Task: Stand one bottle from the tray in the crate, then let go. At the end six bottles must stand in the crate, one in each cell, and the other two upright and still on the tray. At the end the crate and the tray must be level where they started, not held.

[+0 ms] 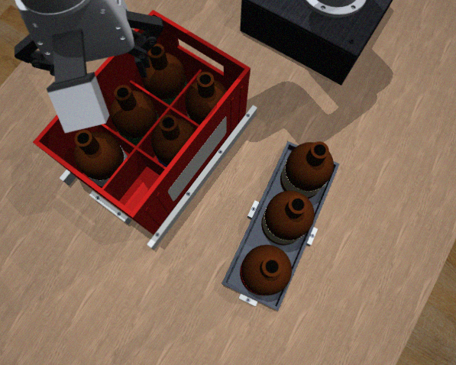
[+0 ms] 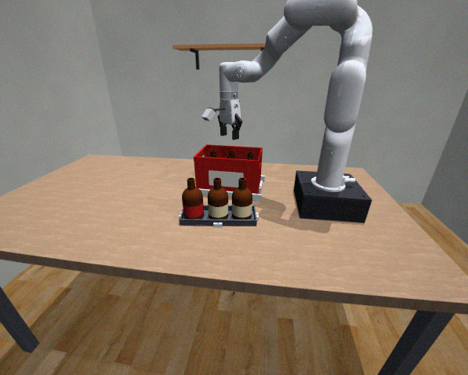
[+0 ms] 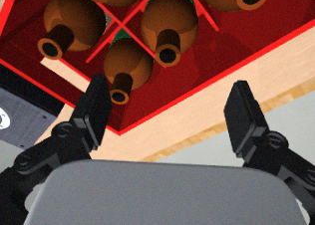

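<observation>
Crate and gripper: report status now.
Gripper open, empty, above crate. Five bottles in crate, one cell unfilled. Three bottles upright on tray. Nothing seen blocking the unfilled cell.
</observation>
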### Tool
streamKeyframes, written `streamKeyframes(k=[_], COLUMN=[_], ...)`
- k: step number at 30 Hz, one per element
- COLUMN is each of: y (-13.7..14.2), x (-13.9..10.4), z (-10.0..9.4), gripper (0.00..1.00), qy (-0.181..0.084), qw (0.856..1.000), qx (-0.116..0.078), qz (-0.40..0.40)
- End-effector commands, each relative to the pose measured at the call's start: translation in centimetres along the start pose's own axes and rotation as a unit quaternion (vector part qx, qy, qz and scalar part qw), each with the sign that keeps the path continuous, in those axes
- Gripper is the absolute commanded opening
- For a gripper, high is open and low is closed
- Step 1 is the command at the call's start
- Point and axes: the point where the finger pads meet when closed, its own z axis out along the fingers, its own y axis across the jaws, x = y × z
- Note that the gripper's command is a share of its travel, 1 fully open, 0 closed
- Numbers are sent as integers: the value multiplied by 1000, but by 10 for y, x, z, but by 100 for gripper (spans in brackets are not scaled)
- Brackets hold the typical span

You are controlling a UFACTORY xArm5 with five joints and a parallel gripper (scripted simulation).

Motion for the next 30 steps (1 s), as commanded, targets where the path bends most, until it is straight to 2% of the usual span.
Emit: streamKeyframes(k=[1, 5, 6, 30], y=[-2, -2, -2, -2], x=[-12, -12, -12, -12], z=[-3, -3, -3, -3], gripper=[100, 100, 0, 0], qy=[3, 3, 3, 3], qw=[1000, 1000, 1000, 1000], qx=[-5, -5, -5, -5], qz=[13, 13, 13, 13])
